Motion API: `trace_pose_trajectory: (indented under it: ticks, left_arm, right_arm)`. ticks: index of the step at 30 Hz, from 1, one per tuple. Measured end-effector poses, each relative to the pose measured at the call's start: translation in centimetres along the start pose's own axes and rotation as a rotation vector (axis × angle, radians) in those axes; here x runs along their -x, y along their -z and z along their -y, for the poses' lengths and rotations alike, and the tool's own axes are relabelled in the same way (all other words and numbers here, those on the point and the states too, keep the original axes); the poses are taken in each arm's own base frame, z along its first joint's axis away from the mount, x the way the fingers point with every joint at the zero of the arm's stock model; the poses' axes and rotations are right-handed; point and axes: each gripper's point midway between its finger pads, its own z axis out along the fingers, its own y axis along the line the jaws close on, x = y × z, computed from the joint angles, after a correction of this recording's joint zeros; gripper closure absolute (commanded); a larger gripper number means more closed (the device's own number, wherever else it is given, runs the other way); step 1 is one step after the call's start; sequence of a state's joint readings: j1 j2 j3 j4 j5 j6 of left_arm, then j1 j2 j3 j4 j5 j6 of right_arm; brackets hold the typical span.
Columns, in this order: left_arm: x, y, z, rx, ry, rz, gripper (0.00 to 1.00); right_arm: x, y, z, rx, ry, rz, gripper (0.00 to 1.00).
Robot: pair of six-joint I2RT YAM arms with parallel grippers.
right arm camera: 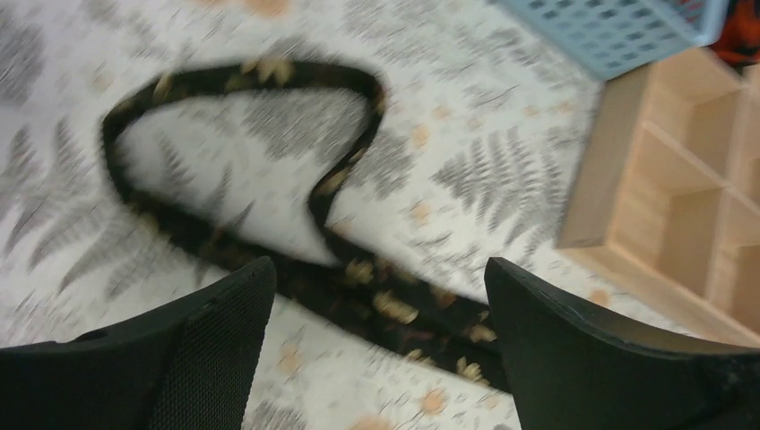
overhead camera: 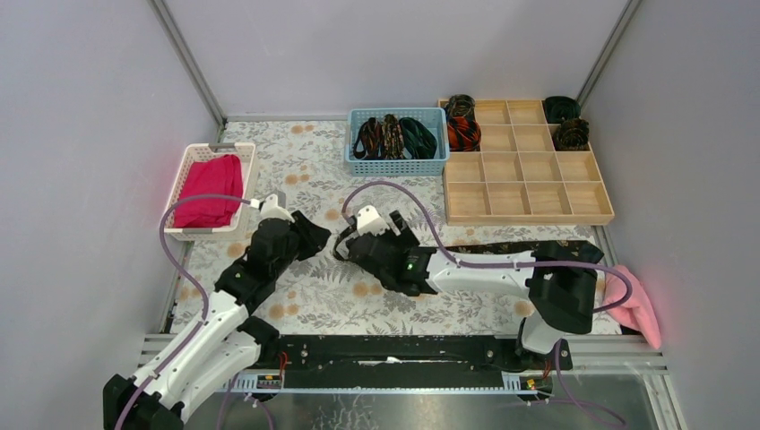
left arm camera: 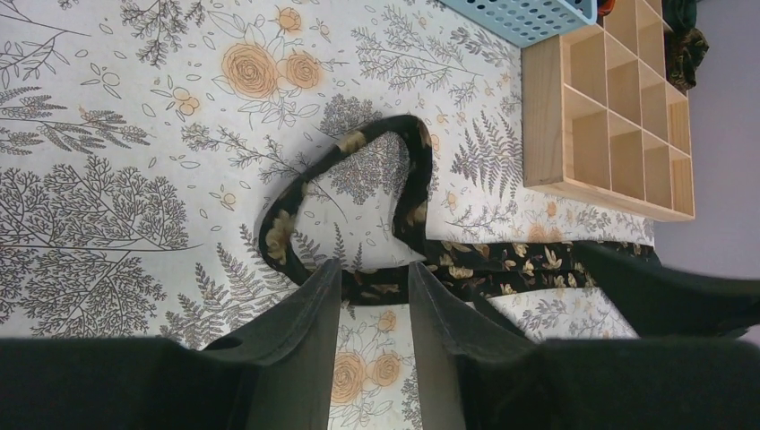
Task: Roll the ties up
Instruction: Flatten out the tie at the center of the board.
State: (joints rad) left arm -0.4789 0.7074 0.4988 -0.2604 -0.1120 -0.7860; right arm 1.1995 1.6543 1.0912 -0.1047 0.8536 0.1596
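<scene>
Near field: my left gripper (left arm camera: 375,269), fingers half spread and pinching nothing, is held in the air beside the black gold-flecked tie's loose loop. The loop lies at 12 o'clock from these fingers and the long tail runs to 3 o'clock. My right gripper (right arm camera: 378,269), spread wide and empty, hovers over the same loop. Far field: blue basket (overhead camera: 396,166), wooden tray (overhead camera: 529,218). No legible writing.

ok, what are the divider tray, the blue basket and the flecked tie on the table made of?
divider tray: pale matte wood, likely unvarnished; thin slat walls.
blue basket: moulded plastic, judging by its perforated grid walls.
tie: limp fabric, loops and folds freely; black with gold-brown flecks, fibre unclear.
</scene>
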Motion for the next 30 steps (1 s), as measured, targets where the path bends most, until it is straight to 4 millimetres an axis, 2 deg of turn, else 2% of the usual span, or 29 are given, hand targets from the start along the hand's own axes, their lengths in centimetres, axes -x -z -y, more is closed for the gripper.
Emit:
trace_pose_trajectory:
  ticks: [3, 5, 8, 11, 13, 15, 20, 24, 25, 28, 30]
  left_arm:
    - [-0.2, -0.2, -0.2, 0.009, -0.002, -0.009, 0.59]
    - [-0.4, -0.4, -0.3, 0.016, -0.003, -0.017, 0.59]
    - [-0.5, -0.7, -0.3, 0.018, -0.003, -0.019, 0.59]
    - [-0.6, -1.2, -0.3, 0.017, -0.003, -0.021, 0.59]
    - [-0.8, -1.7, -0.3, 0.015, -0.003, -0.030, 0.59]
    - [-1.1, -2.3, -0.2, 0.012, -0.003, -0.041, 0.59]
    - [-2.2, -4.1, -0.5, 0.025, -0.007, -0.086, 0.59]
    - [-3.3, -5.5, -1.0, 0.050, -0.013, -0.130, 0.59]
    - [-3.6, -5.8, -1.2, 0.057, -0.015, -0.139, 0.59]
    - [-4.0, -6.5, -1.4, 0.066, -0.016, -0.159, 0.59]
    - [-4.4, -7.0, -1.4, 0.064, -0.016, -0.171, 0.59]
  right_arm:
    - [-1.9, 1.1, -2.3, 0.107, 0.017, -0.052, 0.05]
    - [-2.6, 1.6, -2.9, 0.152, 0.015, -0.079, 0.02]
    - [-2.8, 2.5, -2.1, 0.165, -0.020, -0.089, 0.02]
    - [-1.9, 3.3, 0.3, 0.144, -0.097, -0.089, 0.02]
    - [-1.2, 3.0, 3.1, 0.098, -0.188, -0.091, 0.04]
    - [-1.5, 2.4, 6.6, 0.031, -0.282, -0.107, 0.05]
    - [-5.4, 1.8, 16.2, -0.180, -0.495, -0.203, 0.08]
    - [-8.6, 3.1, 23.6, -0.346, -0.665, -0.251, 0.11]
    - [-9.8, 3.8, 26.0, -0.408, -0.721, -0.268, 0.13]
    - [-11.9, 4.1, 28.5, -0.471, -0.789, -0.312, 0.23]
    - [-14.8, 4.2, 30.3, -0.531, -0.851, -0.380, 0.29]
